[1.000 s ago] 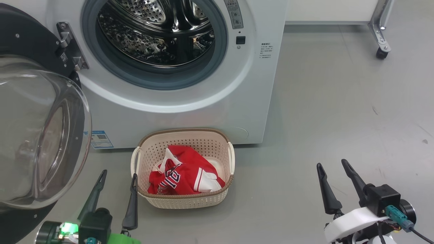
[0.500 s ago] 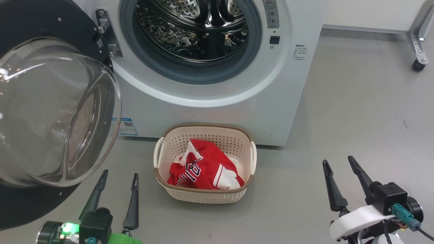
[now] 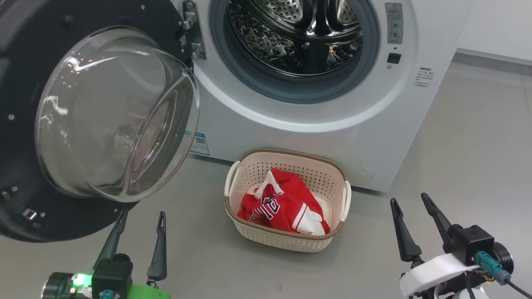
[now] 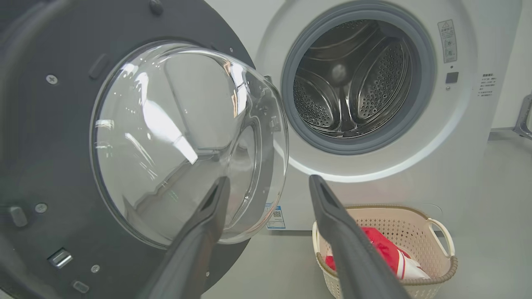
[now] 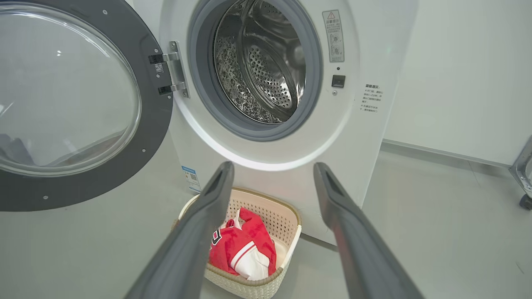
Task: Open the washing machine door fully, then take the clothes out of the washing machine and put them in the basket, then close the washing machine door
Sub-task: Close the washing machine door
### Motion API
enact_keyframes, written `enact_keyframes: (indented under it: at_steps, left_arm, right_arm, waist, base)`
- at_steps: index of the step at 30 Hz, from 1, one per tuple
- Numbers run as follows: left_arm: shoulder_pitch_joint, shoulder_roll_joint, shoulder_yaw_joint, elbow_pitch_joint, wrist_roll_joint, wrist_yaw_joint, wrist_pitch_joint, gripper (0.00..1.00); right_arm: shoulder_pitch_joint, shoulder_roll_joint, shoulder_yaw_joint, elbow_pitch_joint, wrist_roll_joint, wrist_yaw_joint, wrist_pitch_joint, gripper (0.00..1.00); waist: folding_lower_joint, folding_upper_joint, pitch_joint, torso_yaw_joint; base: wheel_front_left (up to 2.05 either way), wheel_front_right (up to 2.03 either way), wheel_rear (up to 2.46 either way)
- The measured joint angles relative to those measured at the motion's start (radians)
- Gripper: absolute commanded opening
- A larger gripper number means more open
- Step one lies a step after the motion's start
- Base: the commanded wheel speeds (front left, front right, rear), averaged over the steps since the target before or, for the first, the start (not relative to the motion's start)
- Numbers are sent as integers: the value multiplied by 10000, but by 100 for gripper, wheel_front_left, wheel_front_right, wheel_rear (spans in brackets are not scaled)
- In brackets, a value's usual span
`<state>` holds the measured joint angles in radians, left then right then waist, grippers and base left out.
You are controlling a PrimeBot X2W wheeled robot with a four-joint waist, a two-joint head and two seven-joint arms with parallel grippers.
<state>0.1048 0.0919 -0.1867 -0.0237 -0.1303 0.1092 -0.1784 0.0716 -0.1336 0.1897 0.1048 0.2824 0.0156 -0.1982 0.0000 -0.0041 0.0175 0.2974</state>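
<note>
Bright, even light is seen. Glare streaks are thrown across the washing machine door (image 3: 112, 112); sparkle is caught in the drum (image 3: 299, 37). Soft shadow is cast beside the basket (image 3: 291, 245). Wrist views are bowed at the edges.

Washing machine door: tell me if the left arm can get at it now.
Probably yes. The open left gripper hangs close by the lower rim of the washing machine door, with nothing between them; the basket sits off to its right.
</note>
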Motion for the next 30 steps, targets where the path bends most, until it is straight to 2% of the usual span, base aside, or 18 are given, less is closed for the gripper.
enact_keyframes:
  at_steps: [13,25,26,28,29,30]
  left_arm:
    - [39,2,345,-142,0,0,0,100]
    - [220,0,627,-203,0,13,-2,100]
    - [221,0,631,-203,0,13,-2,57]
    - [221,0,652,-203,-13,15,-4,11]
    - [221,0,652,-203,-13,15,-4,0]
    - [222,0,667,-205,-17,15,-4,0]
  right_arm:
    - [22,71,217,-25,2,8,146,100]
    - [18,82,353,-29,0,36,270,100]
    - [18,82,353,-29,0,36,270,100]
    - [17,82,353,-29,0,36,270,100]
    - [17,82,353,-29,0,36,270,100]
    - [17,82,353,-29,0,36,270,100]
  waist:
    - [0,0,-72,1065]
    - [0,0,54,1145]
    - [0,0,58,1140]
    - [0,0,66,1131]
    - [0,0,66,1131]
    - [0,0,70,1128]
  base:
    - [0,0,0]
    - [0,0,0]
    - [0,0,0]
    - [0,0,0]
    - [0,0,0]
    - [0,0,0]
